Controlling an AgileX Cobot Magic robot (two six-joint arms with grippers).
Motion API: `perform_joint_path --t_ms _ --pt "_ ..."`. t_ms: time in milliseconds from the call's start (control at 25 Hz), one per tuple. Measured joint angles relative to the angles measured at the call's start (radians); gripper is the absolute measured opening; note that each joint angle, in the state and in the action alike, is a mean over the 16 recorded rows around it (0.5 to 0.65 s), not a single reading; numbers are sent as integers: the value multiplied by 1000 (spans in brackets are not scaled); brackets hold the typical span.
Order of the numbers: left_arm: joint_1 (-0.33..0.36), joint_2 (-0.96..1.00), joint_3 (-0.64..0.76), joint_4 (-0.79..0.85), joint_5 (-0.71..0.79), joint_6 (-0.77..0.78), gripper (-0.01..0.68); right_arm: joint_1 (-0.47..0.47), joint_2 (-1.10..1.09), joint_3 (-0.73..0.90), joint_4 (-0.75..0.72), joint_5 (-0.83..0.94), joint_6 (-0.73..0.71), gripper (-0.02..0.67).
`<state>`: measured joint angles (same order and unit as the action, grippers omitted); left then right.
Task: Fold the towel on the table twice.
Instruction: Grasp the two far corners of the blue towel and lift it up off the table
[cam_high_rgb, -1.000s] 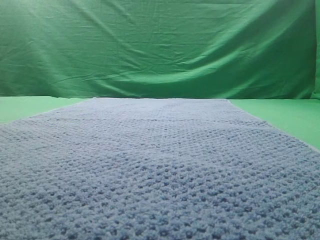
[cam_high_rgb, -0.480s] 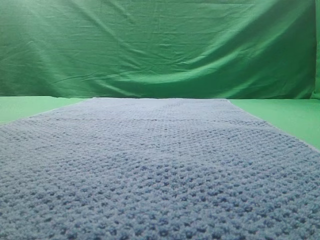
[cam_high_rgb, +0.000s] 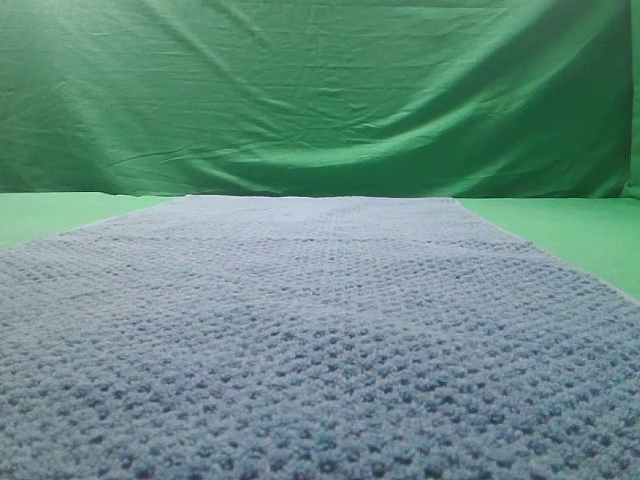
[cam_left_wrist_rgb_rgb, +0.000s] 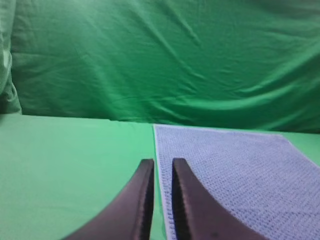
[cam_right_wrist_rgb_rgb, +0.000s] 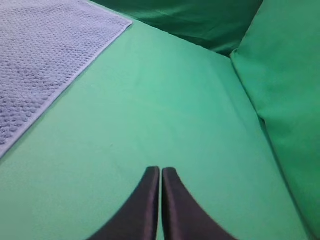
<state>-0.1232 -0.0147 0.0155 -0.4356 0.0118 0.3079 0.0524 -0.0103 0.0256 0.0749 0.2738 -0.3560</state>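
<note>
Nothing has shifted: the towel (cam_high_rgb: 320, 340) still lies flat, unfolded on the desk (cam_right_wrist_rgb_rgb: 165, 115); left fingers (cam_left_wrist_rgb_rgb: 142, 200) narrowly apart, right fingers (cam_right_wrist_rgb_rgb: 172, 200) closed, empty

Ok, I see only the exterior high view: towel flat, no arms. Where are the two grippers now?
Observer: The left gripper is over the towel's left edge, holding nothing.
Operator: Are its jaws open?
Observer: A narrow gap shows between them.
Operator: And the right one?
Observer: The right gripper is shut, over bare table, to the right of the towel's edge and not touching it.
</note>
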Motion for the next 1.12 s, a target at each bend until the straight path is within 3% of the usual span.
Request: perform_joint_path --t_ms 280,560,760,1120 --pt "0 0 0 -34 -100 -34 95 0 0 2 201 -275 31 0" --pt "0 4 -27 -35 -79 -114 95 0 0 -13 385 -467 111 0" --pt "0 50 -129 -8 16 -145 95 0 32 -88 413 -399 129 0" --pt "-8 235 -415 49 237 -104 95 0 245 -329 425 -70 110 0"
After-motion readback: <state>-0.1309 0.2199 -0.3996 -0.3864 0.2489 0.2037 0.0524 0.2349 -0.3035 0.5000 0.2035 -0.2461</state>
